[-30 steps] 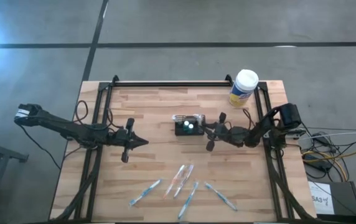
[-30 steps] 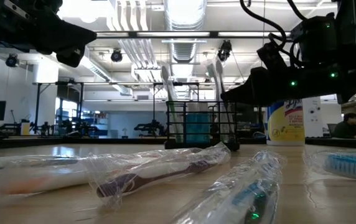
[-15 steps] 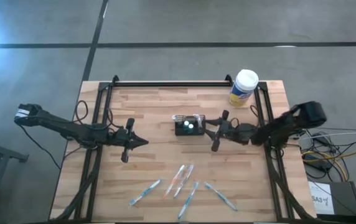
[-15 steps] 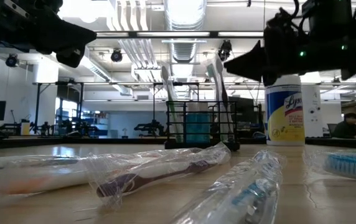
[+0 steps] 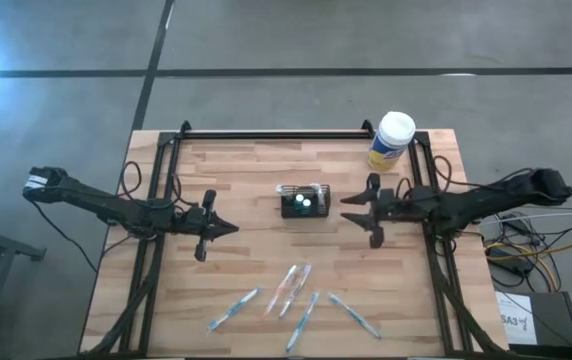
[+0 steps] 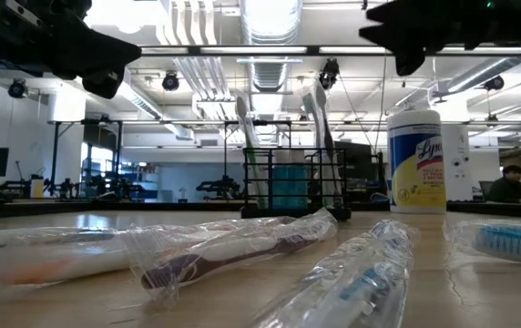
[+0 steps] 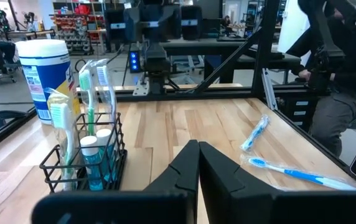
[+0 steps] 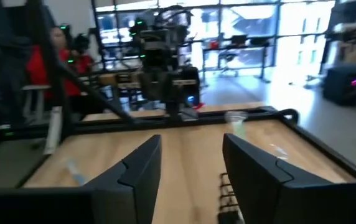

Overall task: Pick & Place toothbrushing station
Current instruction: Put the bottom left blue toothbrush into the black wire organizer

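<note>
The toothbrushing station (image 5: 304, 201) is a small black wire caddy standing on its base at the middle of the table, with toothbrushes upright in it (image 6: 290, 187) (image 7: 84, 163). My right gripper (image 5: 349, 209) hovers open to the caddy's right, raised well above the table (image 6: 397, 36), pointing level at it and touching nothing (image 8: 190, 168). My left gripper (image 5: 228, 228) hangs shut left of the caddy, also raised (image 6: 106, 68) (image 7: 196, 163).
A yellow-and-blue canister with a white lid (image 5: 392, 140) stands at the far right corner. Several wrapped toothbrushes (image 5: 291, 288) lie across the near part of the table (image 6: 242, 251). A black frame (image 5: 276, 133) runs along the far edge and the sides.
My right gripper has opened, risen from beside the caddy's right side and drawn back toward the table's right edge, tipping up until it points level. The caddy and its toothbrushes stand where they were.
</note>
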